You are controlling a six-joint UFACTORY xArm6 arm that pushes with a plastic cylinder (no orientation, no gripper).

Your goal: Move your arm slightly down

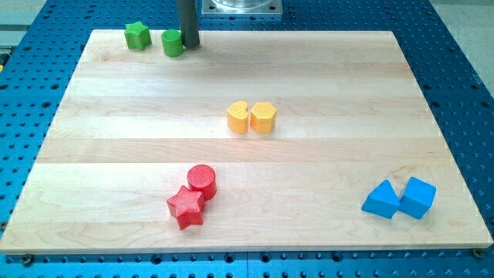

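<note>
My tip (190, 44) at board's top edge, touching green cylinder (172, 44) on its right; no jaws.

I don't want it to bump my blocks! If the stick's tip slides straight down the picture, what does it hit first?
Probably the red cylinder, far down the board, though my tip might just pass on its left. The green cylinder sits beside my tip on the view's left, out of that path.

the rod (188, 23) runs off the view's top, hiding none of the green cylinder (172, 43).
</note>
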